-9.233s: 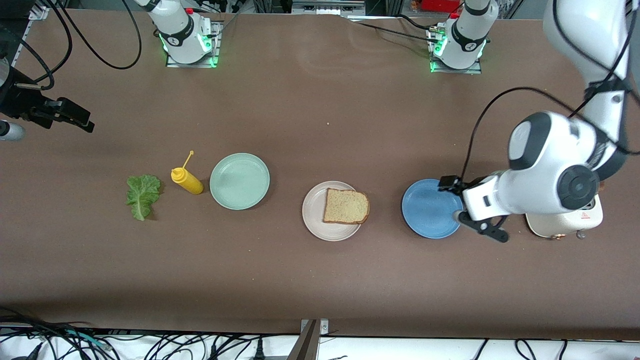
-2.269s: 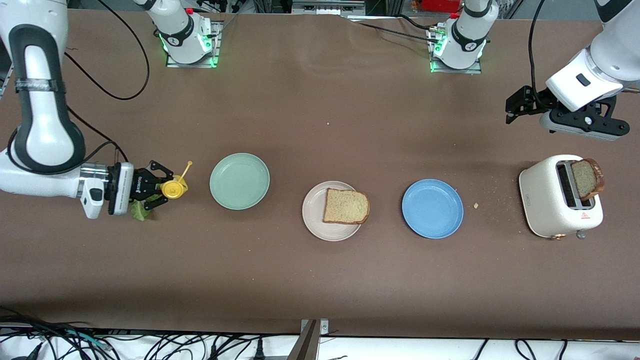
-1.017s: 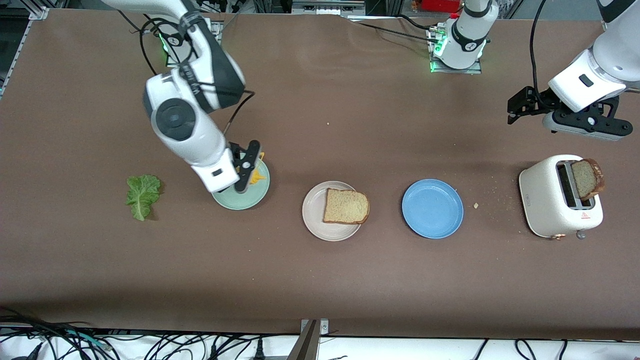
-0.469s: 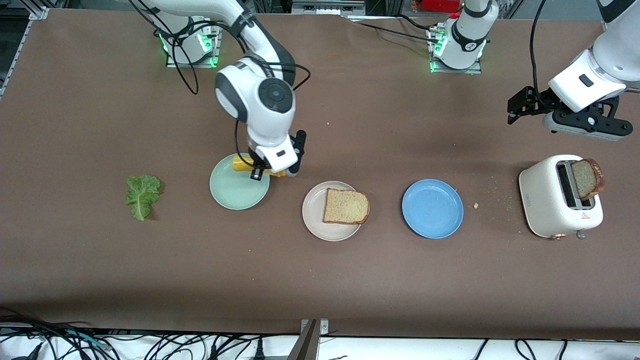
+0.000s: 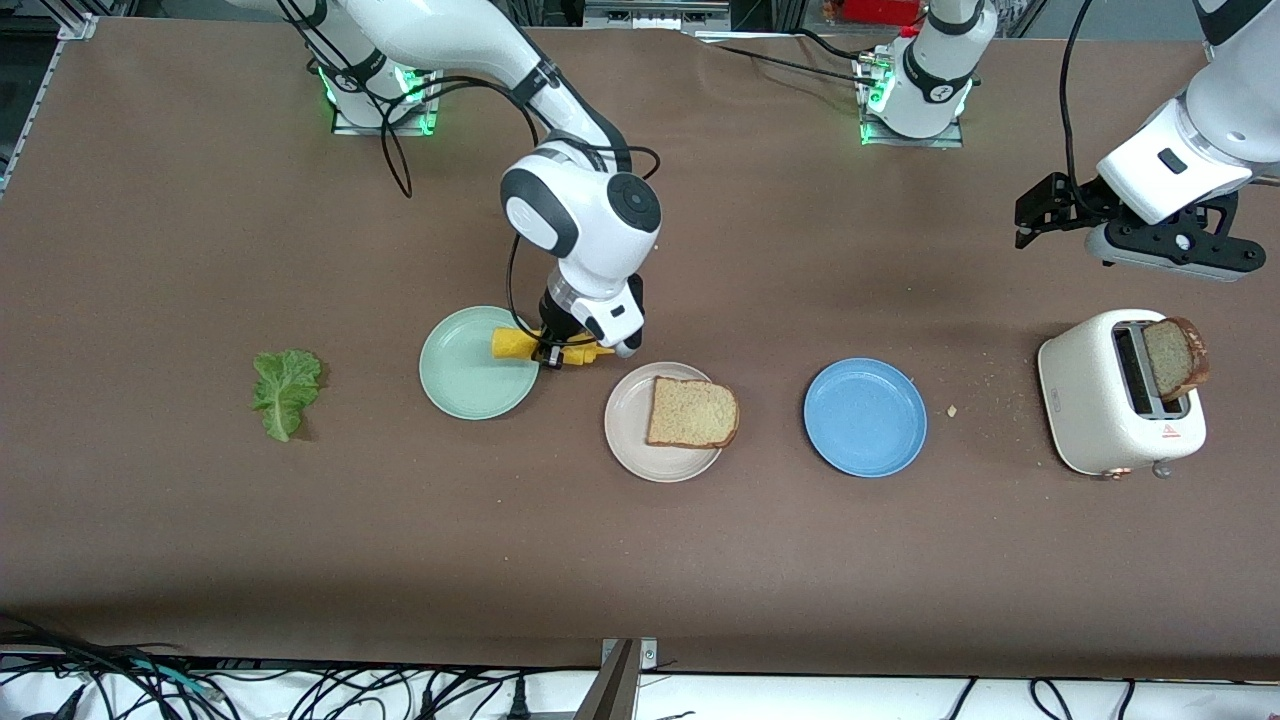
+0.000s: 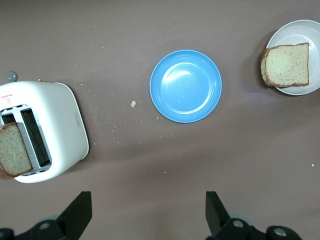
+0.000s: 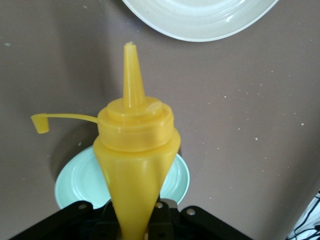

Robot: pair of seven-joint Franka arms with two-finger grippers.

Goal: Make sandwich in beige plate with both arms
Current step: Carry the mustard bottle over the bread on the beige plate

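One bread slice (image 5: 692,412) lies on the beige plate (image 5: 624,425), which also shows as the beige plate (image 6: 295,32) under the bread slice (image 6: 285,65) in the left wrist view. A second bread slice (image 5: 1173,357) stands in the toaster (image 5: 1095,400). The lettuce leaf (image 5: 286,390) lies at the right arm's end of the table. My right gripper (image 5: 560,350) is shut on a yellow squeeze bottle (image 5: 515,344), over the gap between the mint-green plate (image 5: 465,380) and the beige plate. The bottle (image 7: 135,150) has its nozzle toward the beige plate (image 7: 200,20). My left gripper (image 5: 1172,258) waits open in the air by the toaster.
A blue plate (image 5: 864,416) sits between the beige plate and the toaster. Crumbs are scattered on the table around the toaster. The bottle's cap hangs on its strap (image 7: 55,119).
My right arm has carried the yellow bottle from over the mint-green plate toward the beige plate. The left arm has moved up.
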